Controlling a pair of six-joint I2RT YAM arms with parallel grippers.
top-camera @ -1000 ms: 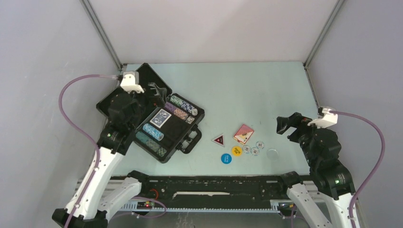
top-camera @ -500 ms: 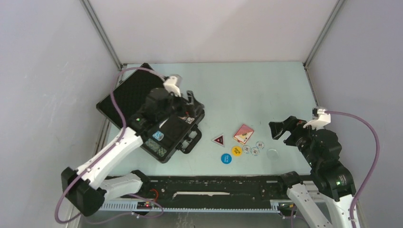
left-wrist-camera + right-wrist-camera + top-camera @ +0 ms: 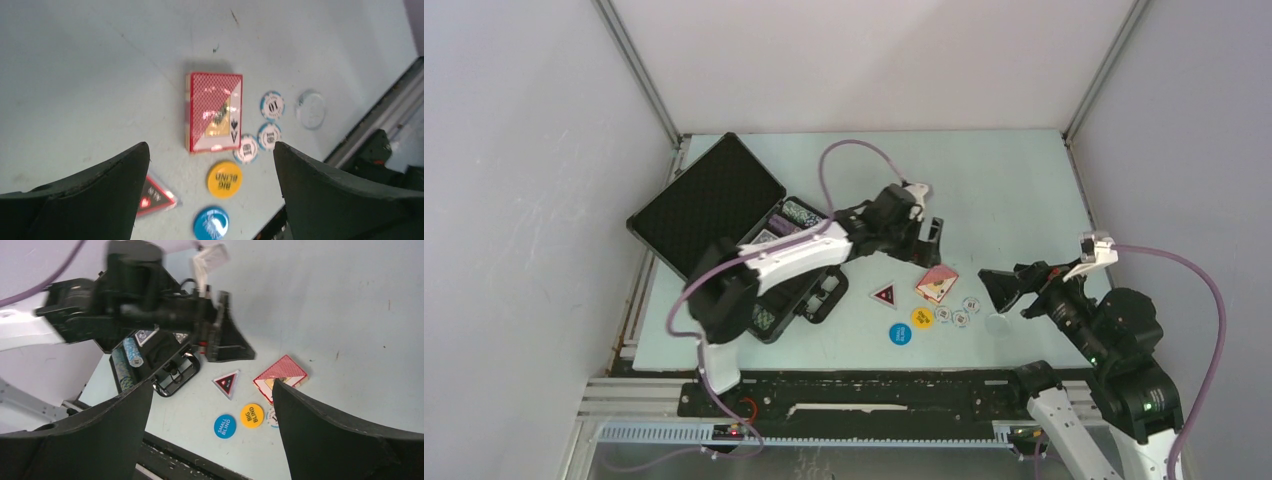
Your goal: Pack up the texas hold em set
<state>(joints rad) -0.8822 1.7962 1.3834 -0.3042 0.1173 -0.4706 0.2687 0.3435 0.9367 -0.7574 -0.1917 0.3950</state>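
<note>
While the left jaws hang wide apart over the red deck (image 3: 214, 112), right jaws equally apart, chips (image 3: 272, 105), yellow disc (image 3: 224, 179), blue disc (image 3: 211, 223), triangular marker (image 3: 884, 294) close by, open briefcase (image 3: 709, 200) well apart.

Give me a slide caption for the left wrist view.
Open left jaws frame the red card deck, three chips, a yellow disc and a blue disc.

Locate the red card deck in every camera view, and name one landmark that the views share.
Top external: the red card deck lies right of centre, just right of the triangular marker.
Left wrist: the red card deck is at the middle of the picture.
Right wrist: the red card deck is right of centre, in the lower half.
Shared landmark: the yellow BIG BLIND disc, just below the deck in each picture.
</note>
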